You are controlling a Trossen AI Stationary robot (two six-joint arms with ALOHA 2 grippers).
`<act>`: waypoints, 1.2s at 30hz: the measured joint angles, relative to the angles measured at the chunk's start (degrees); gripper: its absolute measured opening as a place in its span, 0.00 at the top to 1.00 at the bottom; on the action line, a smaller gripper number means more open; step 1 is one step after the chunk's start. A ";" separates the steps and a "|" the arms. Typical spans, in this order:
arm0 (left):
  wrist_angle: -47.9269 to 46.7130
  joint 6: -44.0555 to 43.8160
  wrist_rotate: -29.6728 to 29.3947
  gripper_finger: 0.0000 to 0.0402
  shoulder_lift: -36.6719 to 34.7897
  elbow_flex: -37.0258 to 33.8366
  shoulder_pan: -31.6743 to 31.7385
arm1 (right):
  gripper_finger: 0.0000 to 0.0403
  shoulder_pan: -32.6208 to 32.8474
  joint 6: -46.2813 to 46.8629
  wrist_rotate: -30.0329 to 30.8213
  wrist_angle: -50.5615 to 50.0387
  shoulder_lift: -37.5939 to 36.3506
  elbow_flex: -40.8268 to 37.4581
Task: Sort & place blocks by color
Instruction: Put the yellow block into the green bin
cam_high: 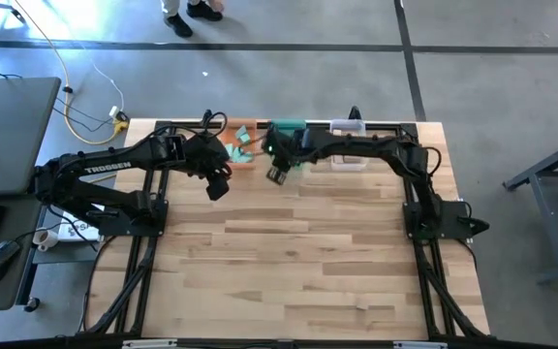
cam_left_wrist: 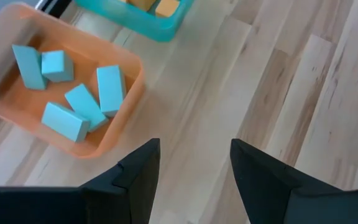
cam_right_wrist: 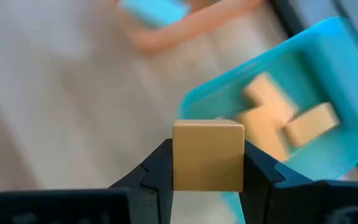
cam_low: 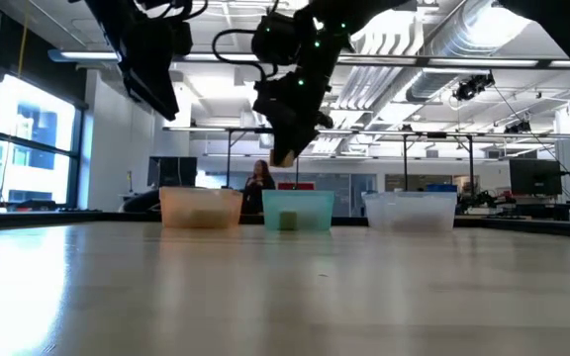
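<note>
My right gripper (cam_right_wrist: 208,155) is shut on a tan wooden cube (cam_right_wrist: 207,144), above the table just short of the teal tray (cam_right_wrist: 328,68), which holds a few tan blocks (cam_right_wrist: 272,118). In the high view this gripper (cam_high: 278,175) hangs in front of the trays at the far edge. My left gripper (cam_left_wrist: 195,149) stands open with nothing between its fingers, above bare table near the orange tray (cam_left_wrist: 126,109). Several teal blocks (cam_left_wrist: 73,93) lie on that tray's floor. My right gripper pinches the tan cube by two opposite side faces (cam_right_wrist: 180,163) between its two fingers. The fingers slant down toward the far edge. The cube sits square in the hold and is lifted clear of the table (cam_low: 283,156).
Three trays stand in a row along the far edge: orange (cam_low: 201,208), teal (cam_low: 298,210) and clear (cam_low: 411,210). The near and middle parts of the wooden table (cam_high: 298,262) show bare boards. A person (cam_low: 261,183) stands in the room beyond.
</note>
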 joint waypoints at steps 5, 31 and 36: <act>1.66 0.89 -0.20 0.54 0.00 0.00 0.13 | 0.74 -4.04 4.20 0.44 3.03 -0.02 0.00; 10.40 5.34 -4.48 0.54 0.22 0.00 3.64 | 0.74 -17.10 15.11 -9.23 11.13 4.58 -0.02; 10.44 4.86 -4.44 0.54 0.22 0.00 3.93 | 0.74 -17.04 15.40 -11.91 9.36 6.45 -0.10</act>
